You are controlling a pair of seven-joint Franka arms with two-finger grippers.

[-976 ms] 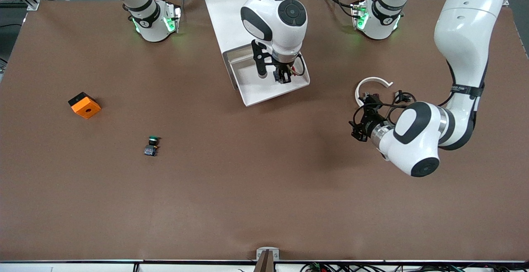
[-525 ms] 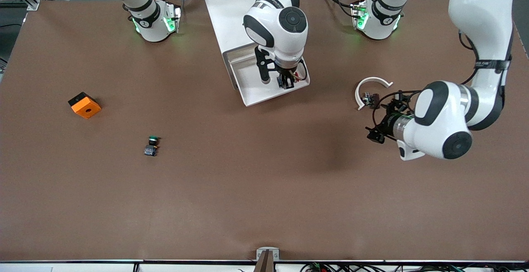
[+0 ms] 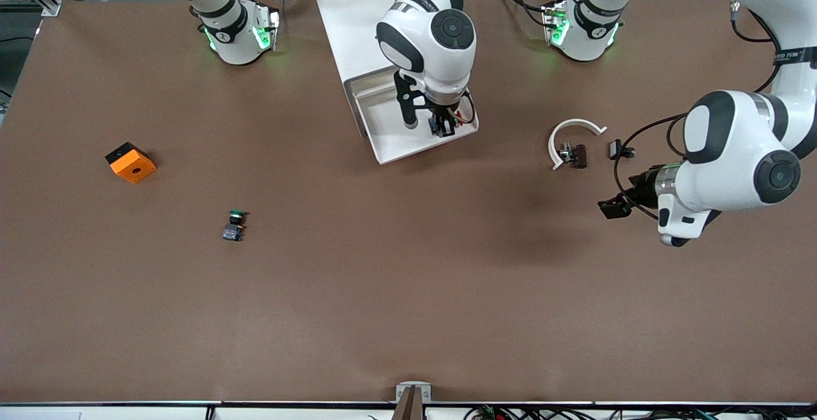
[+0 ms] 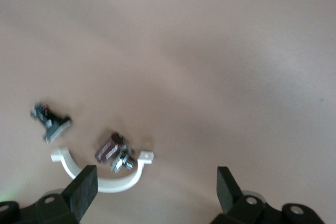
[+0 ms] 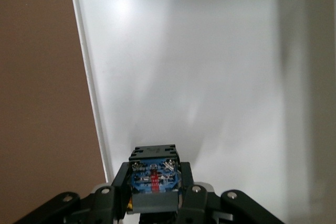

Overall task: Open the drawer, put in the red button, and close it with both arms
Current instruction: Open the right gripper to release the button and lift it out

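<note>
The drawer (image 3: 415, 123) stands pulled out of the white cabinet (image 3: 348, 5), which sits between the two arm bases at the robots' edge of the brown surface (image 3: 408, 292). The right gripper (image 3: 440, 125) hangs over the open drawer, its fingers pinched on the red button (image 5: 154, 179); in the right wrist view the button's black-and-blue body shows between the fingers, with the drawer's bare white floor (image 5: 199, 77) below it (the red cap itself is hidden from that camera).

The left gripper (image 3: 616, 207) hovers above the surface toward the left arm's end of the table, with its fingers spread wide and nothing between them, as the left wrist view (image 4: 156, 190) shows. Below it on the surface lies a white curved clip (image 3: 571, 134) with a small dark part (image 3: 576, 155) just beside its open side, and a second small dark part (image 3: 616, 149) a little farther toward the left arm's end.

Toward the right arm's end of the table, an orange cube (image 3: 131, 162) sits alone. The green-capped button (image 3: 234, 225) lies nearer to the front camera than the cube, well apart from it and from the drawer.
</note>
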